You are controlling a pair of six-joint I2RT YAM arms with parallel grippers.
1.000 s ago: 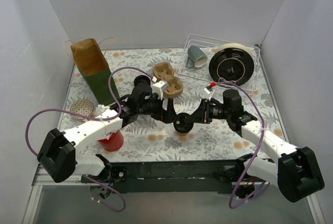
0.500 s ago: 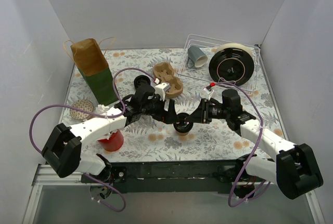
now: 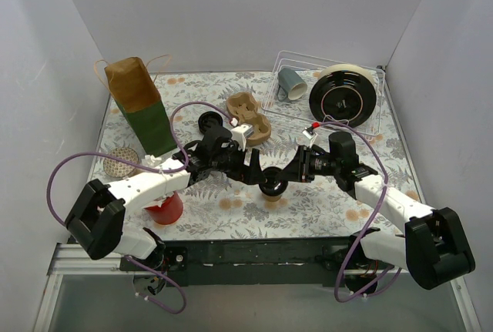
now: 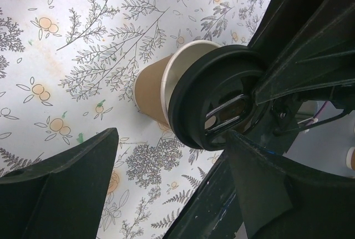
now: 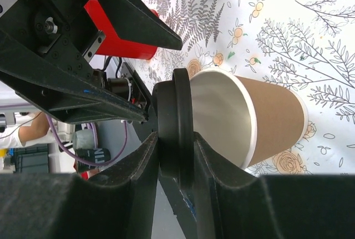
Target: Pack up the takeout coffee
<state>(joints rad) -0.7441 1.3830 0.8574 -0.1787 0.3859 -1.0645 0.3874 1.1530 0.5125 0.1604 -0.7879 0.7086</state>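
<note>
A tan kraft paper cup [image 4: 148, 90], white inside, stands open on the floral table; it also shows in the right wrist view [image 5: 274, 118]. My right gripper [image 5: 176, 164] is shut on the edge of a round black lid [image 5: 178, 111] and holds it tilted just over the cup's rim [image 3: 271, 184]. My left gripper [image 4: 172, 194] is open, its fingers wide apart beside the cup and lid, holding nothing. In the top view the two grippers [image 3: 253, 169] [image 3: 290, 173] face each other over the cup. A second lidded cup [image 3: 208, 122] stands behind them.
A cardboard cup carrier [image 3: 248, 116] lies at mid-table. A brown and green paper bag [image 3: 139, 105] stands back left. A red cup [image 3: 164, 207] sits under the left arm, beside a round mesh disc [image 3: 121, 160]. A wire rack [image 3: 370, 128] holds a mug [image 3: 291, 82] and a black plate [image 3: 344, 95].
The left arm has edged down. The right gripper has kept the lid over the cup, shifted only slightly.
</note>
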